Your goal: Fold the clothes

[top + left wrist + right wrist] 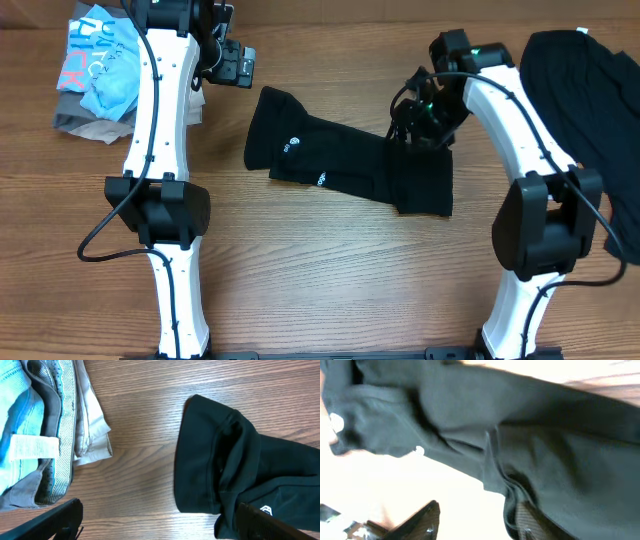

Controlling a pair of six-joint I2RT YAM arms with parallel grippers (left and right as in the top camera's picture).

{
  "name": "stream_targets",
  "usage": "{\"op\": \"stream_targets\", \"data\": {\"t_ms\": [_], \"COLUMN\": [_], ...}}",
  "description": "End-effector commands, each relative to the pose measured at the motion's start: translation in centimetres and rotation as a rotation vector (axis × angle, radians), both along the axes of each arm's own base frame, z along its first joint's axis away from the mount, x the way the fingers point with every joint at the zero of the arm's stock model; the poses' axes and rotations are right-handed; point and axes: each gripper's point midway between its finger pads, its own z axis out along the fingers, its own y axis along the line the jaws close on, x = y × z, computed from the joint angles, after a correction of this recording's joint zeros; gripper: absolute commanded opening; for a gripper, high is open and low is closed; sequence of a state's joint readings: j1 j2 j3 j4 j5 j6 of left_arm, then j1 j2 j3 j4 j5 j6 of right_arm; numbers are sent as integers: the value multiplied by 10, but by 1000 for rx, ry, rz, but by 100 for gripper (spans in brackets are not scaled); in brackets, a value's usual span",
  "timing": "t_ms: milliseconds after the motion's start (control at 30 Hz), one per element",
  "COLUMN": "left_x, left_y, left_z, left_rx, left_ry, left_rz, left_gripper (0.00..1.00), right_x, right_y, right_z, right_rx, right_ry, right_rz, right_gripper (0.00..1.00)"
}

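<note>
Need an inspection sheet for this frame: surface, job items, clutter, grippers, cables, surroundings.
Surface: wood-grain table, no stains seen.
Job's things: black garment with white logos, partly folded, mid-table; black clothes pile at the right edge.
Clutter: blue and grey clothes stack, far left corner.
Grippers: left gripper open, fingers wide, over bare wood beside the garment's end; right gripper at the garment's right part, closure unclear.
Cables: black cable loops off the left arm.
Surroundings: nothing seen.

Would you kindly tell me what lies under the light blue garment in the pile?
Folded grey fabric and beige fabric show beneath the light blue garment; whatever lies under those is covered.
</note>
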State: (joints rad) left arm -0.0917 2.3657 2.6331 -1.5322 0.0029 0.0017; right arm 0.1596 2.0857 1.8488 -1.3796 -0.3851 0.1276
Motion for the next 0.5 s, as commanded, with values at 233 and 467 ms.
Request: {"op": "stream_targets", "data": {"t_ms": [233, 467], "left_x": [5, 6], "left_y": [-14, -14], "left_z": [12, 12], "left_rx": [-66, -66], "left_ry": [-46, -47], "left_rz": [-16, -16], "left_gripper": [100, 100], "right_x": [-7, 5], "right_y": [-9, 14], "right_z": [-16, -39], "right_rx": [-121, -234], "right_ry": [-21, -120], "right_rz": [26, 60], "right_gripper": [58, 57]}}
